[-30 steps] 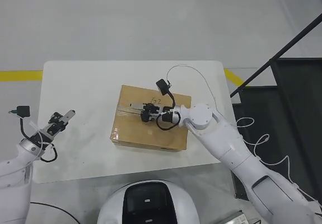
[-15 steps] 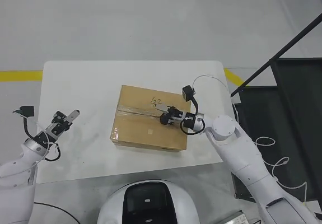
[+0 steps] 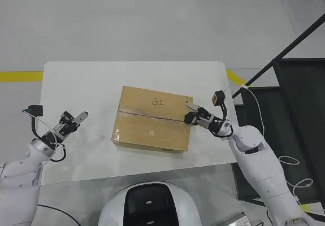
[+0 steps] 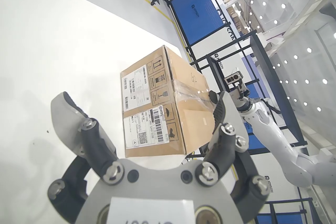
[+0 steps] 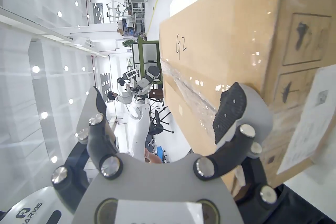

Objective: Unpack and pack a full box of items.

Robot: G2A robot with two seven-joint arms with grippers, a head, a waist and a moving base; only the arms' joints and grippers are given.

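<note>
At the tabletop's (image 3: 83, 85) middle, nearer its right edge: cardboard box (image 3: 154, 118), flaps shut, contents hidden. In the left wrist view, printed labels (image 4: 147, 109) on the end face; in the right wrist view, clear tape (image 5: 189, 88) along the top seam. Right gripper (image 3: 190, 112) spread at the box's right end, contact hard to judge. Left gripper (image 3: 79, 117) spread, near the left edge, well apart from the box.

White table (image 3: 94, 79) carries a closed, seemingly taped cardboard box (image 3: 151, 121)

Box (image 3: 152, 118): I see it on the table (image 3: 77, 85), near centre.
Left claw (image 3: 79, 117): box's 9 o'clock, well apart.
Right claw (image 3: 189, 113): box's 3 o'clock, at its edge.
</note>
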